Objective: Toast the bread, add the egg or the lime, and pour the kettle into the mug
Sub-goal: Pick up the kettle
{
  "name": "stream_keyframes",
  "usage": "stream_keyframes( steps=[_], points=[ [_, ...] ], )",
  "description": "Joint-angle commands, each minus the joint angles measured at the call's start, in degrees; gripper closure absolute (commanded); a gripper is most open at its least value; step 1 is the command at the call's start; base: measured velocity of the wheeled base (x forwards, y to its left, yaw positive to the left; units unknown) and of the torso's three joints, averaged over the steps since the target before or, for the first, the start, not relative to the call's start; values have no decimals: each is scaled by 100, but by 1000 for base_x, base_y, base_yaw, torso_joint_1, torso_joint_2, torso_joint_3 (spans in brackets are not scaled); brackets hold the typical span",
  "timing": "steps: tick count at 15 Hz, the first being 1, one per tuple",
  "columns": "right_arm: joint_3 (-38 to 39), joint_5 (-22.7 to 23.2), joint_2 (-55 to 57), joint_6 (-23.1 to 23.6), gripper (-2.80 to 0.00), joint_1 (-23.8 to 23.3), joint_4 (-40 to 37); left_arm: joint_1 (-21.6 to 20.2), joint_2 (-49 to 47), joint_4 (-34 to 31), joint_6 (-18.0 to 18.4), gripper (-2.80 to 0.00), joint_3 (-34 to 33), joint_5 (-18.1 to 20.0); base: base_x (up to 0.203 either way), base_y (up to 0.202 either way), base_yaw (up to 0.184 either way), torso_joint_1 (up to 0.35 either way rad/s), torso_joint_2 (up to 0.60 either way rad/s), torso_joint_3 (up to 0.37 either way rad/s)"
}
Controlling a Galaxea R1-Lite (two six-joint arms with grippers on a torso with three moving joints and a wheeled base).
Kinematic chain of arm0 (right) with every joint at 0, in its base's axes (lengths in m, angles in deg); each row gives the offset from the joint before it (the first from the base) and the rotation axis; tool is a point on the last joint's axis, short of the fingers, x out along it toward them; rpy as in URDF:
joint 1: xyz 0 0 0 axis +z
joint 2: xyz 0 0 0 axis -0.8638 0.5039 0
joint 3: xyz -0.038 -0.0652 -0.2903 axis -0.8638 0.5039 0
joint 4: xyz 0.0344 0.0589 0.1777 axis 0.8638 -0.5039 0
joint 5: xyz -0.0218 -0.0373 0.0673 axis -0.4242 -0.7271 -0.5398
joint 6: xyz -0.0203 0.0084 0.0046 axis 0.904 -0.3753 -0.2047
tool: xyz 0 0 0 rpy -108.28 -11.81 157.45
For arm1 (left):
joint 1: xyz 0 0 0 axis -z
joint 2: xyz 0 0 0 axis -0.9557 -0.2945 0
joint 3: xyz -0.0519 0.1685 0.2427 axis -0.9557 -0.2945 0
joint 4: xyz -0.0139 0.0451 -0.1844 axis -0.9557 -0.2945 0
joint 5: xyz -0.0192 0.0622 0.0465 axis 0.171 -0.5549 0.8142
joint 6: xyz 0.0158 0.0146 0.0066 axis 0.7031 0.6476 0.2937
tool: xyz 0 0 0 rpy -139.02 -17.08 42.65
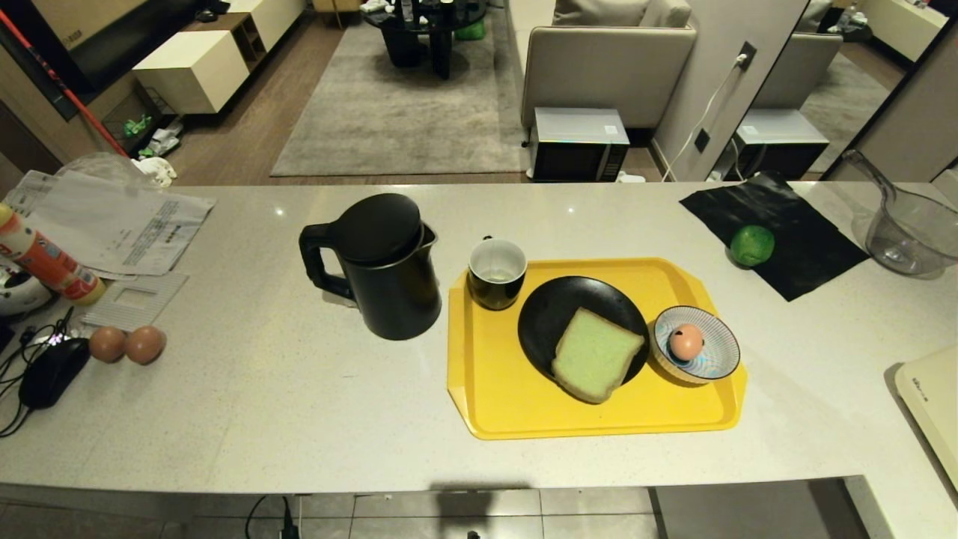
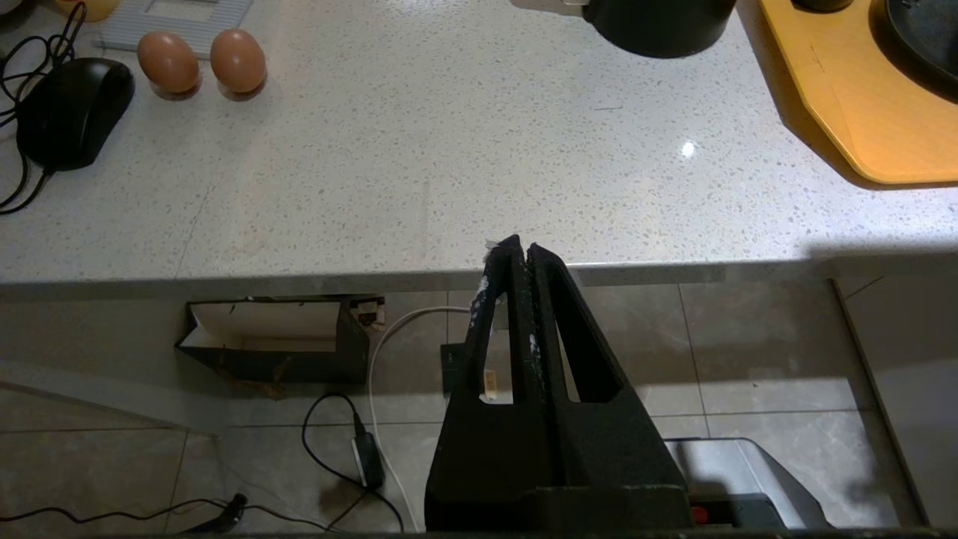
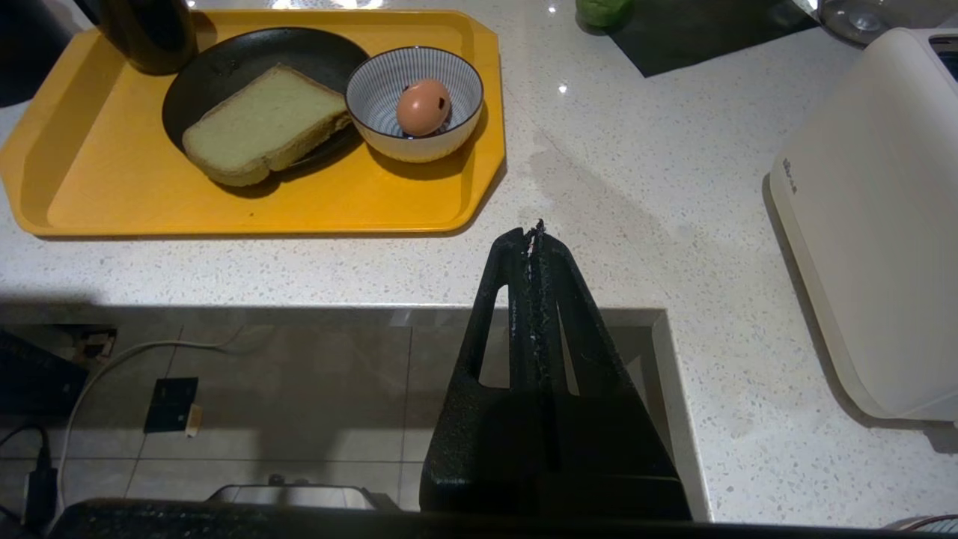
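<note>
The bread [image 1: 596,363] [image 3: 262,123] lies on a black plate [image 1: 550,311] on the yellow tray [image 1: 494,397]. Beside it the spotted egg [image 1: 685,341] [image 3: 423,106] rests in a striped bowl [image 1: 715,367]. The black mug [image 1: 496,273] stands at the tray's far left corner, and the black kettle [image 1: 382,266] stands left of it. The lime [image 1: 751,245] sits on a black mat [image 1: 801,239] at the far right. My left gripper [image 2: 522,247] and right gripper [image 3: 533,233] are shut and empty, parked at the counter's near edge, out of the head view.
A white toaster [image 3: 876,217] stands at the right end of the counter, with a clear measuring jug [image 1: 909,224] behind it. Two plain brown eggs [image 1: 127,344], a black mouse [image 1: 52,372], papers [image 1: 120,224] and a spray can [image 1: 45,258] lie on the left.
</note>
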Motion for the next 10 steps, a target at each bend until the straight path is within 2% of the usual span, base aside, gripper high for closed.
stream_keyframes(
  steps=[1,10],
  points=[
    [149,4,9,-1,0,1,4,-2,4,0,-1,0,0,-1,0,0,0,0,0,0],
    [149,4,9,-1,0,1,4,-2,4,0,26,0,0,8,0,0,0,0,0,0]
  ],
)
